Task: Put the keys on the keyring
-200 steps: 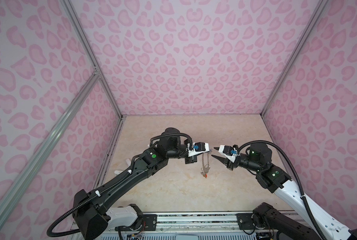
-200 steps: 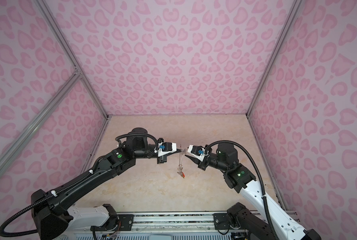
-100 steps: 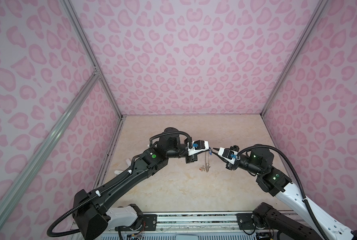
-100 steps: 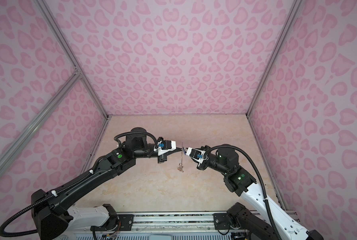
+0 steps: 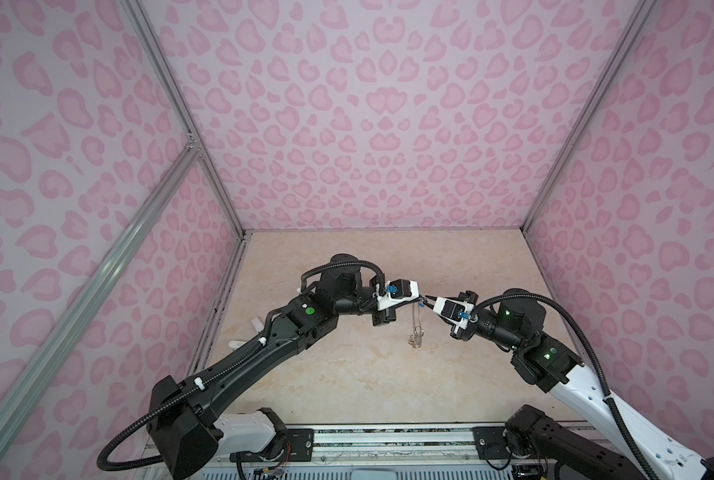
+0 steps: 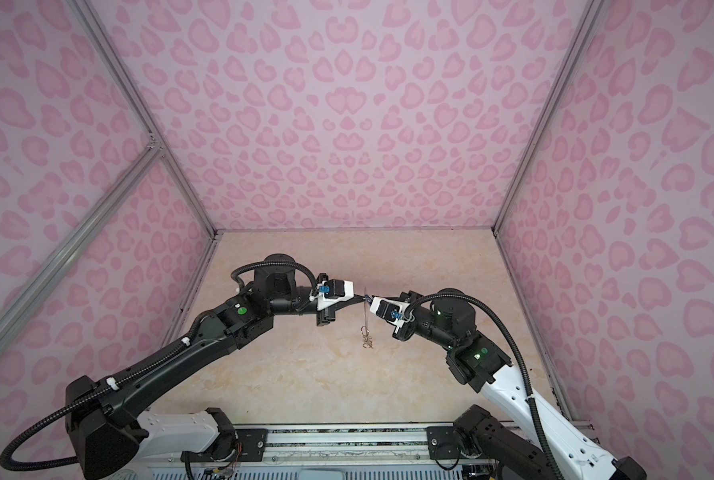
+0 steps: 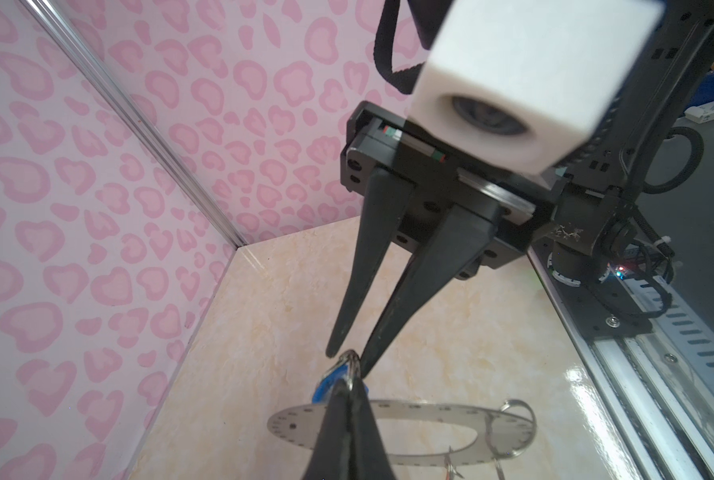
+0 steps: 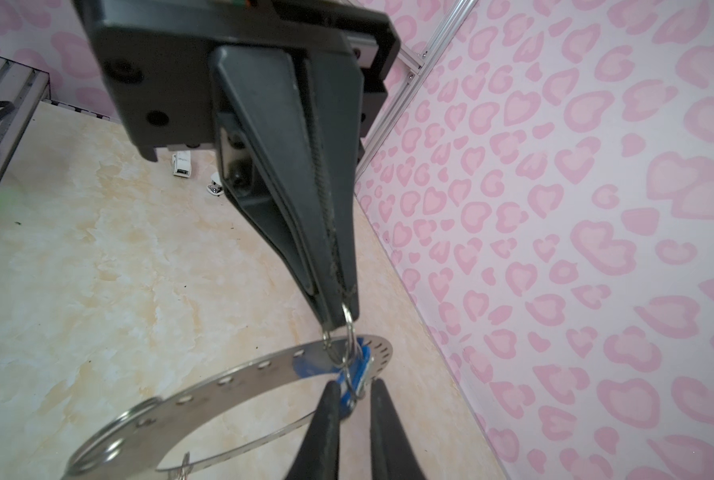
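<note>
The left gripper [image 8: 340, 313], fully closed, pinches a wire loop [image 8: 348, 332] at the keyring [image 8: 263, 365] rim. Advance the right gripper [image 7: 347, 359], still narrowly open by the blue-tag key [image 8: 358, 376] there, slowly.

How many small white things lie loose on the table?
2. The farther white thing and the nearer white thing both lie by the left wall. More may be hidden.

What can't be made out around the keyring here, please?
Keys: too small in both top views, cut off by the frame edge in wrist views.
Left pincer: shut on a wire ring; tips hide whose, right wrist view.
Right pincer: reach to blue tag unclear; fingers overlap it, wrist views.
</note>
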